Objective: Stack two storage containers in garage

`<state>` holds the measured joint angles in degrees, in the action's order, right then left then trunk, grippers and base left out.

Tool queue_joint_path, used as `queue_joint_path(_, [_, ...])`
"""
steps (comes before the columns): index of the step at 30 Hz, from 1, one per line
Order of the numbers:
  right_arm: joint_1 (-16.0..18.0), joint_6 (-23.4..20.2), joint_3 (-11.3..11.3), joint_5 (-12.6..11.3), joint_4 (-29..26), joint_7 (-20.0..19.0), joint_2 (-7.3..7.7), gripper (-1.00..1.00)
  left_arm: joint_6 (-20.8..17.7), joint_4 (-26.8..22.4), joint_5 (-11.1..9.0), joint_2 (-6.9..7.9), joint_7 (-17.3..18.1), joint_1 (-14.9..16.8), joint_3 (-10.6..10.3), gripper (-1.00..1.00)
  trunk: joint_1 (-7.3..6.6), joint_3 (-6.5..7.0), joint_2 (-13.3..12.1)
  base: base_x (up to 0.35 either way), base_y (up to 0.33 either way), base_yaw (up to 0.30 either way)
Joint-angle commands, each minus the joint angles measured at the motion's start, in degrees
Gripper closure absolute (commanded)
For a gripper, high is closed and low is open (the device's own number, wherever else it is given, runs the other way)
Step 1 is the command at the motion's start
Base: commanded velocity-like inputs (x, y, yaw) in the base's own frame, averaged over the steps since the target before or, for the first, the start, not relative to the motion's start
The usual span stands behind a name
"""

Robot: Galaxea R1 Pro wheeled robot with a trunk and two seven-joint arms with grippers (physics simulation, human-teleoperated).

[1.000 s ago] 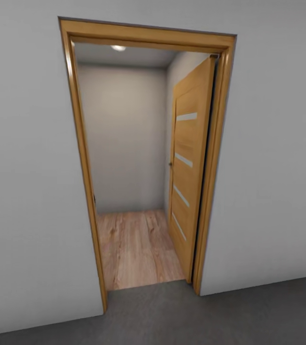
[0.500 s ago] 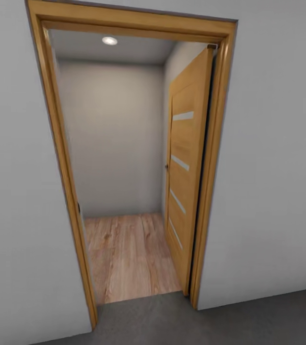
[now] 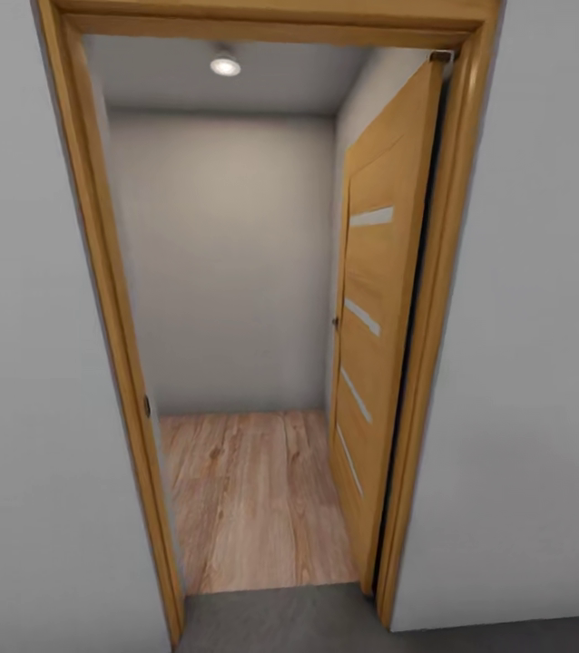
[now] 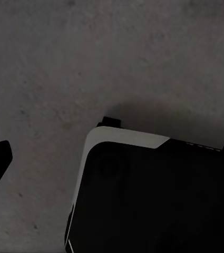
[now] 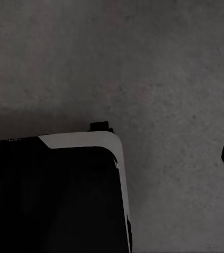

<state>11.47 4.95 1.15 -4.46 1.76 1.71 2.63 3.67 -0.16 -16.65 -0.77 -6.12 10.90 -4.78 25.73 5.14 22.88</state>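
As the robot faced the open door (image 3: 376, 345) | grey floor (image 3: 326, 621) met wood planks (image 3: 253, 494) | claws' state: could not tell.

The head camera has closed in on the doorway (image 3: 262, 308): its frame (image 3: 108, 345) now runs past the picture's top, the ceiling light (image 3: 225, 65) sits nearer 12 o'clock, and less grey floor (image 3: 326, 621) shows at 6 o'clock.

Dark-grey concrete floor (image 3: 308, 621) meets light wood plank floor (image 3: 253, 499) at doorway.
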Motion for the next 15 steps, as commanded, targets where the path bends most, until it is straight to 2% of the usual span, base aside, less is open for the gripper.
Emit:
queue_joint_path(1, [0.0, 0.4, 0.1, -0.5, 0.2, 0.0, 0.00, -1.00, 0.2, 0.1, -0.5, -0.02, -0.2, 0.0, -0.5, -1.00, 0.05, -0.02, 0.0, 0.317, -0.158, 0.270])
queue_joint_path(15, [0.0, 0.4, 0.1, -0.5, 0.2, 0.0, 0.00, -1.00, 0.2, 0.1, -0.5, -0.02, -0.2, 0.0, -0.5, -1.00, 0.05, -0.02, 0.0, 0.318, -0.158, 0.272])
